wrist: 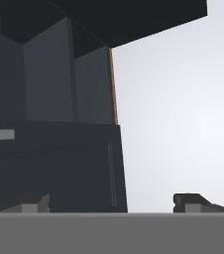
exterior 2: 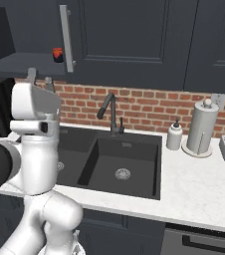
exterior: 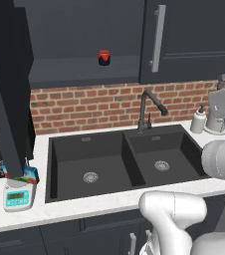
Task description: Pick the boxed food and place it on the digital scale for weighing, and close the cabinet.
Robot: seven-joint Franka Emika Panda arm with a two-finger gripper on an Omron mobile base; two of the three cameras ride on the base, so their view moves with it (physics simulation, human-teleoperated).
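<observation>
The boxed food (exterior: 29, 174) lay on the digital scale (exterior: 19, 195) near the worktop's (exterior: 84, 209) front edge, left of the black double sink (exterior: 119, 162). Above, the cabinet (exterior: 84, 40) stood open, its door (exterior: 2, 94) swung out over the scale; a red-lidded jar (exterior: 104, 57) sat on its shelf. The gripper (wrist: 115, 202) was spread wide, holding nothing, facing dark cabinetry.
</observation>
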